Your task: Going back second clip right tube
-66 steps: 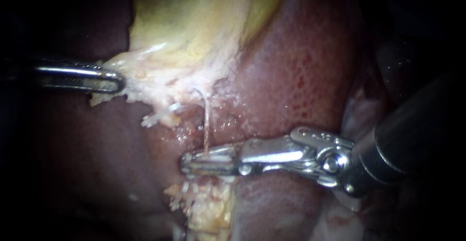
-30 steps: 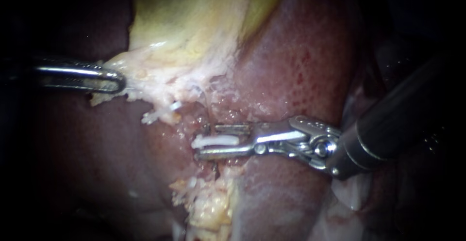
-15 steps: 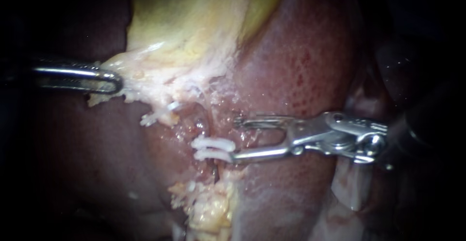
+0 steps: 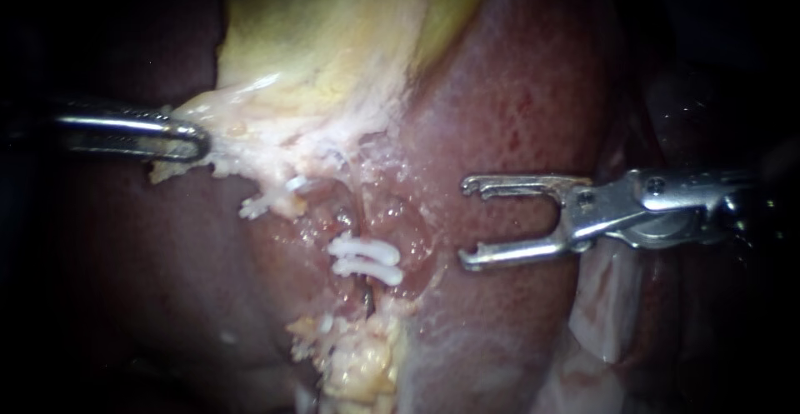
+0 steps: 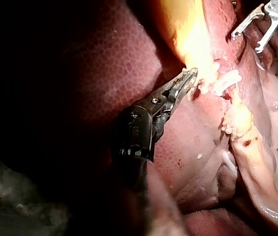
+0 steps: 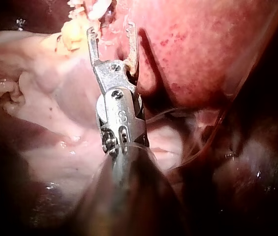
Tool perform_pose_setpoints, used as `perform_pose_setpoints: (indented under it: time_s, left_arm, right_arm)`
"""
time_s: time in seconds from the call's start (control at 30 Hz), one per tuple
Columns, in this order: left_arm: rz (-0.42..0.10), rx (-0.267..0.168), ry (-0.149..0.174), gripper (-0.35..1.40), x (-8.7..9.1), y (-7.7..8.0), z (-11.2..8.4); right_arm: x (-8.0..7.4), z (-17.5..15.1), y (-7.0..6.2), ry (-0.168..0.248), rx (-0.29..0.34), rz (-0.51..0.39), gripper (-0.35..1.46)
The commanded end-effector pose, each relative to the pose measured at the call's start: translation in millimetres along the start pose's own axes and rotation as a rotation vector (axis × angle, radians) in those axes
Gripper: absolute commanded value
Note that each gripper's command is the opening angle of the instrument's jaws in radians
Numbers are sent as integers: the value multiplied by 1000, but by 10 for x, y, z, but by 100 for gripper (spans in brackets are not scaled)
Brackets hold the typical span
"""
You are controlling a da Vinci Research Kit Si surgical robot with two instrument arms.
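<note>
Two white clips (image 4: 367, 259) lie side by side across a thin tube (image 4: 367, 296), below the pale edge of the gallbladder (image 4: 333, 39). My right instrument (image 4: 467, 221) stands to the right of the clips over the liver (image 4: 517, 114), jaws open and empty, clear of the tube. My left instrument (image 4: 198, 139) comes in from the left, jaws shut on the pale edge of the gallbladder. In the left wrist view the left instrument (image 5: 192, 77) grips that edge beside the clips (image 5: 227, 80). The right wrist view shows the right instrument (image 6: 111, 30) with its jaws wide apart, the clips (image 6: 97, 8) just ahead.
Yellowish fatty tissue (image 4: 358, 356) lies below the clips. Pale membrane (image 4: 604, 306) sits under the right instrument's shaft. Dark liver surface (image 4: 167, 256) fills the lower left.
The right instrument's jaws opened, leaving a second white clip on the tube beside the other one. The instrument then drew back to the right. The left instrument held still.
</note>
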Motion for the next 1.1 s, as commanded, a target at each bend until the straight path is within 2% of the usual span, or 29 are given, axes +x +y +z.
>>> perform_pose_setpoints:
  time_s: [0.03, 0.27, 0.37, 0.57, 0.73, 0.93, 1.1]
  left_arm:
    - [0, 0, 0, -35, 0, 0, 0]
    - [30, 4, 1, -35, -1, -1, 10]
    - [45, 13, 3, -35, -6, -3, 21]
    - [69, -9, -2, -35, -16, -10, 49]
    - [84, -12, -12, -35, -20, -18, 64]
    - [86, -18, -13, -35, -21, -19, 74]
    - [86, -18, -13, -35, -22, -18, 74]
  right_arm:
    - [3, -3, -1, -2, 2, -9, 50]
    - [7, -9, -4, -7, 7, -25, 50]
    - [6, -10, -4, -7, 7, -25, 50]
    - [6, -11, -4, -7, 8, -25, 50]
    - [6, -11, -5, -7, 8, -26, 50]
    - [6, -11, -6, -7, 9, -26, 50]
    - [7, -11, -6, -7, 9, -26, 50]
